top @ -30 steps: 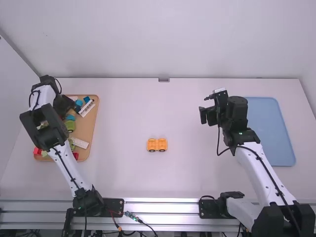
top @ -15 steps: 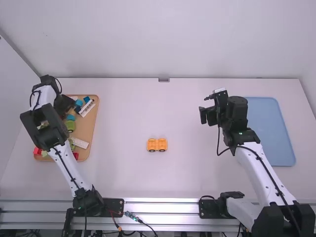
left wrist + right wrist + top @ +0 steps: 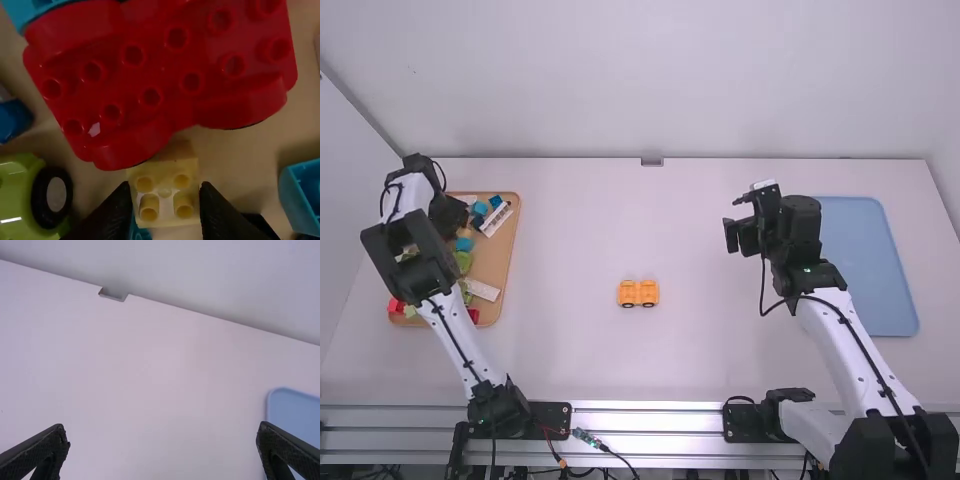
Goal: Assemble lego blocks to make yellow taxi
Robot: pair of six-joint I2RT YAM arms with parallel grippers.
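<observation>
Here, left gripper (image 3: 450,213) low over tray (image 3: 498,252).

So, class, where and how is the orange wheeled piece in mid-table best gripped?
Probably by the middle of the orange wheeled piece, coming from above, fingers on its near and far sides: it lies crosswise and looks narrower that way.

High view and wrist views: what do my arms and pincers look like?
The left arm and right arm have white links, blocky black joints and thin black cables. The left pincer and right pincer are black, with two fingers each.
</observation>
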